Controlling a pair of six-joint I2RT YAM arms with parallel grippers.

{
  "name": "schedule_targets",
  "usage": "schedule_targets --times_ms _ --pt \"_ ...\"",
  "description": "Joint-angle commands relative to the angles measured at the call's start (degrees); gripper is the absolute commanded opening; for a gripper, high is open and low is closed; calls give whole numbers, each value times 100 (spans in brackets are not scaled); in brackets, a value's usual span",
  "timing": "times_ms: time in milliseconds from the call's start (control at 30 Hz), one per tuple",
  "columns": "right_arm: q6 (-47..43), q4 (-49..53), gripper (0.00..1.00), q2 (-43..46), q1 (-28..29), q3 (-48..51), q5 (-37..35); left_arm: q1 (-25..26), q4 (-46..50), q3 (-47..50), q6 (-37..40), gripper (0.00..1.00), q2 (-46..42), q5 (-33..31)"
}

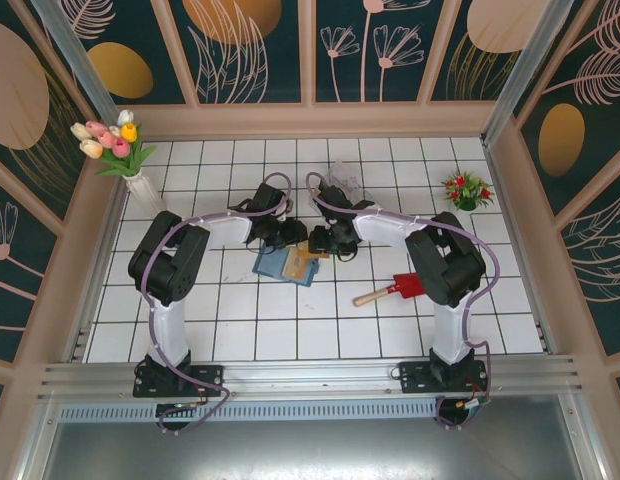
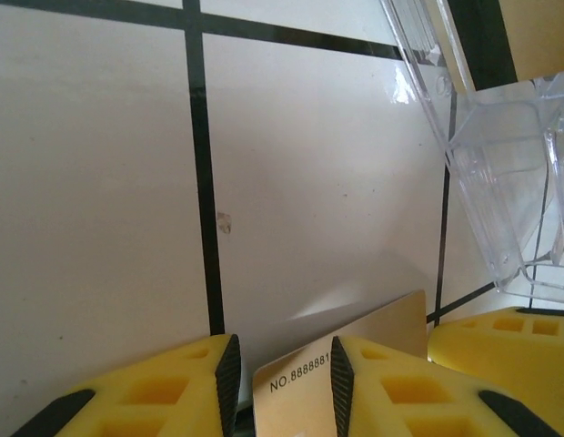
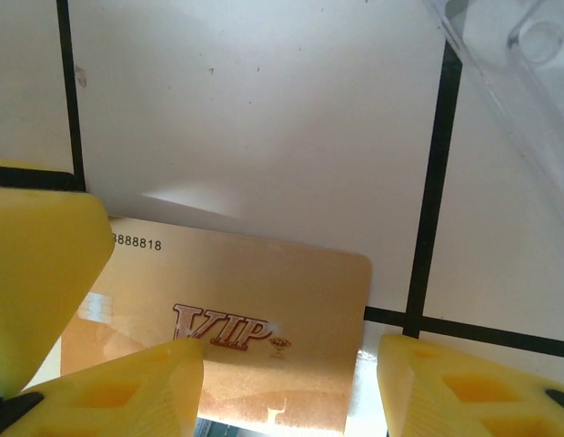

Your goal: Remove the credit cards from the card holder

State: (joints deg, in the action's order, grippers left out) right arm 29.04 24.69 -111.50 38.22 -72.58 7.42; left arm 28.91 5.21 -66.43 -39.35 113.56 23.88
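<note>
The slate-blue card holder [image 1: 274, 266] lies flat mid-table, and a tan credit card [image 1: 300, 262] sticks out of its far side. Both grippers meet over it. My left gripper [image 1: 293, 238] [image 2: 284, 350] is open; the card's numbered corner [image 2: 300, 378] shows in the gap and runs under the right-hand finger [image 2: 391, 382] without touching the left pad. My right gripper [image 1: 326, 242] [image 3: 291, 350] is open astride the card [image 3: 264, 291], which reads "VIP": one finger [image 3: 127, 391] overlaps its face, the other [image 3: 464, 382] stands just off its edge. The card casts a shadow on the tile.
A clear plastic box [image 2: 500, 173] [image 3: 528, 73] stands just beyond the grippers. A red-bladed toy shovel [image 1: 395, 290] lies to the right. A vase of tulips [image 1: 140, 185] stands back left and a small potted plant [image 1: 467, 190] back right. Walls enclose the tiled table [image 1: 320, 330].
</note>
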Motion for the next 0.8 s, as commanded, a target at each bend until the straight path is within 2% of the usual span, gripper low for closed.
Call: schedule_targets --times_ms 0,467,767 --pt "-1 -214 54 -152 27 112 279 -24 173 60 301 36 -39 238" --pt "-10 -518 48 -253 46 192 559 -32 -301 288 365 30 -10 1008" --pt "-16 -518 48 -211 46 221 489 -103 -435 374 406 9 -152 1053"
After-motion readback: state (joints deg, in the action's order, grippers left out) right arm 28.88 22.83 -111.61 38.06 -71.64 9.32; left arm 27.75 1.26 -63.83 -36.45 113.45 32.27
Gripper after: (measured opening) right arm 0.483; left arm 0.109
